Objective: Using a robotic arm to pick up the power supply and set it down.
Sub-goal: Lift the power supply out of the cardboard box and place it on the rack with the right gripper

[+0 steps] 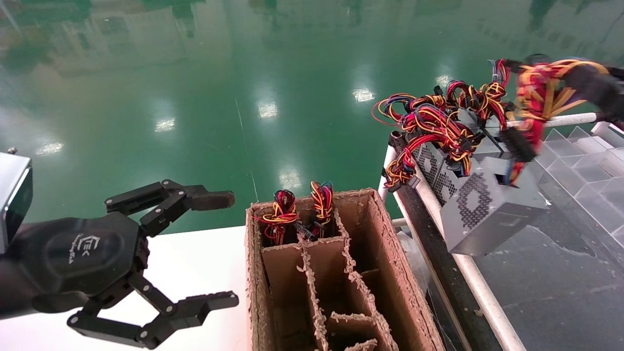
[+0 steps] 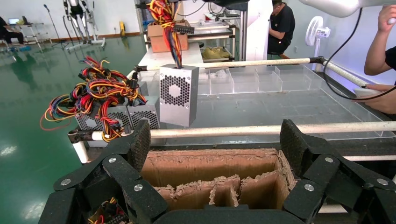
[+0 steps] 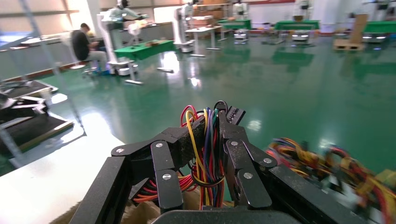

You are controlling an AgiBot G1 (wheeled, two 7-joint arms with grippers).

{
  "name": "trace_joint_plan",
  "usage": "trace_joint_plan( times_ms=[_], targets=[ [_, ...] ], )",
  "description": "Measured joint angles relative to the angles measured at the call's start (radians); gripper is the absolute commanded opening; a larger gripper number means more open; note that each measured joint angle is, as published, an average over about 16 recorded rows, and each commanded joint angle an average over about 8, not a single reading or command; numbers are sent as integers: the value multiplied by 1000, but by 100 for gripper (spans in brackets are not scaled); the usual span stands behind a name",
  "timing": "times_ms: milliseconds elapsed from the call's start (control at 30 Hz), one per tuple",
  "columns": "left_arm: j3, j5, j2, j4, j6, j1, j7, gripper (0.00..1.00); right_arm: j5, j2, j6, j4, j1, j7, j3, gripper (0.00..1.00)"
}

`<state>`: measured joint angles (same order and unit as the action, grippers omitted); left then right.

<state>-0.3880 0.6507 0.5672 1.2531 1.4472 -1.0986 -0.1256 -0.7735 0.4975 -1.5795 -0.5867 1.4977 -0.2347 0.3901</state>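
Observation:
The power supply (image 1: 487, 209) is a grey metal box with a honeycomb vent. It hangs tilted in the air above the dark surface right of the cardboard box, and it also shows in the left wrist view (image 2: 176, 95). My right gripper (image 1: 551, 87) is at the top right, shut on its bundle of red, yellow and black wires (image 3: 205, 149), which passes between the fingers (image 3: 211, 128). My left gripper (image 1: 219, 251) hovers open and holds nothing over the white table (image 1: 195, 263), left of the box; its fingers frame the box in the wrist view (image 2: 215, 140).
A worn cardboard box (image 1: 390, 273) with dividers holds two wire bundles (image 1: 292, 212) in its far cells. More power supplies with tangled wires (image 1: 429, 161) lean at the white rail (image 1: 468, 273). Clear plastic trays (image 1: 585, 146) lie far right. A person's arm (image 2: 383, 46) is near the bench.

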Motion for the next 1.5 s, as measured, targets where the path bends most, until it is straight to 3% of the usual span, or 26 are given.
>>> trace_joint_plan(
  times_ms=[267, 533, 1500],
  targets=[
    [0, 0, 0, 0, 0, 0, 0, 100, 28, -79, 1, 55, -24, 54, 7, 0],
    [0, 0, 0, 0, 0, 0, 0, 100, 8, -98, 11, 119, -12, 100, 33, 0],
    [0, 0, 0, 0, 0, 0, 0, 100, -221, 69, 57, 387, 244, 194, 166, 0]
  ],
)
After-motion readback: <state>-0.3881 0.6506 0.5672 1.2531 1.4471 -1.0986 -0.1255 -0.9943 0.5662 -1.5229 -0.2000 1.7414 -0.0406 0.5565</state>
